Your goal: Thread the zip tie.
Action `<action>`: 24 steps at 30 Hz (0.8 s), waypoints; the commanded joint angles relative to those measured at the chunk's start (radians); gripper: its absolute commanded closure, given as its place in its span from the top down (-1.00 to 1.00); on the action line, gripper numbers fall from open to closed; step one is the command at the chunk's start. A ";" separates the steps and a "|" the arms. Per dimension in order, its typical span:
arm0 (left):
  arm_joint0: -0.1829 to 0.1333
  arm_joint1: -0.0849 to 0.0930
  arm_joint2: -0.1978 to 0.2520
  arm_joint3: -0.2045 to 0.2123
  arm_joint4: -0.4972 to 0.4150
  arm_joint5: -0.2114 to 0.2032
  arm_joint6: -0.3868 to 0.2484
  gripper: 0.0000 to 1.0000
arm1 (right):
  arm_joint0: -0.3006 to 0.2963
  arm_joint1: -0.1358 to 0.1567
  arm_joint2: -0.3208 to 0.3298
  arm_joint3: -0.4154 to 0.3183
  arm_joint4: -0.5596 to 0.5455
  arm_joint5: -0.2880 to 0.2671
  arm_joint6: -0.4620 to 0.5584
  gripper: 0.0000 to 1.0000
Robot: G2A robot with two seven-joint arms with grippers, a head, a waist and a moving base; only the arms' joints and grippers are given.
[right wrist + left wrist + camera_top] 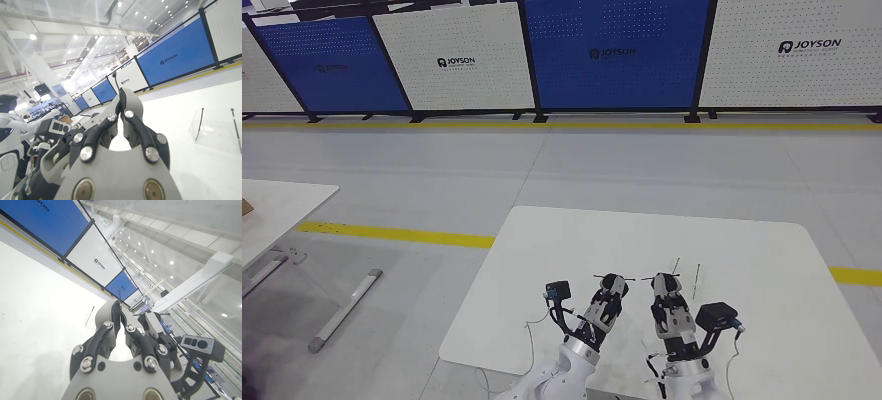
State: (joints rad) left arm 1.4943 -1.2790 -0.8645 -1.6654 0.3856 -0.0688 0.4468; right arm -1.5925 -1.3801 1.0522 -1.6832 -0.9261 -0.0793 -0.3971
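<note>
You had a smooth, matt white worktop (742, 250) under you. The zip tie (116, 81) was thin black plastic with a faint sheen. Your right gripper (121, 91) wore pale, smooth plastic shells on its fingers (133, 102), ribbed black rubbery linings and bright polished metal pins; your left gripper (118, 303) looked alike. The holder (215, 130) was clear, glossy plastic.

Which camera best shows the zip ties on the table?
Right wrist view: two ties lean on a clear holder, close up. Left wrist view catches one, far off; top view shows both as thin lines.
</note>
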 commanded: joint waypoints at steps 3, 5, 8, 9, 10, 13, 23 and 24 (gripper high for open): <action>0.000 0.000 0.000 0.000 0.000 0.000 0.000 -1.00 | 0.006 -0.003 -0.006 0.011 0.003 -0.002 -0.003 -1.00; 0.000 0.000 0.000 0.000 0.000 0.000 0.000 -1.00 | 0.011 -0.004 -0.007 0.015 0.002 0.001 0.002 -1.00; 0.000 0.000 0.000 0.000 0.000 0.000 0.000 -1.00 | 0.017 -0.006 -0.010 0.022 -0.008 0.012 0.008 -1.00; 0.000 0.000 0.000 0.000 0.000 0.000 0.000 -1.00 | 0.019 -0.007 -0.011 0.025 -0.008 0.014 0.008 -1.00; 0.000 0.000 0.000 0.000 0.000 0.000 0.000 -1.00 | 0.021 -0.008 -0.012 0.028 -0.009 0.015 0.007 -1.00; 0.000 0.000 0.000 0.000 0.000 0.000 0.000 -1.00 | 0.027 -0.010 -0.014 0.036 -0.015 0.021 0.004 -1.00; 0.000 0.000 0.000 0.000 0.000 0.000 0.000 -1.00 | 0.020 -0.014 -0.015 0.026 -0.013 0.006 -0.006 -1.00; 0.000 0.000 0.000 0.000 0.000 0.000 0.000 -1.00 | 0.018 -0.013 -0.014 0.025 -0.016 0.005 -0.006 -1.00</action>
State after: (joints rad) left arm 1.4943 -1.2790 -0.8645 -1.6654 0.3856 -0.0688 0.4468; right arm -1.5724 -1.3937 1.0376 -1.6573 -0.9395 -0.0738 -0.4032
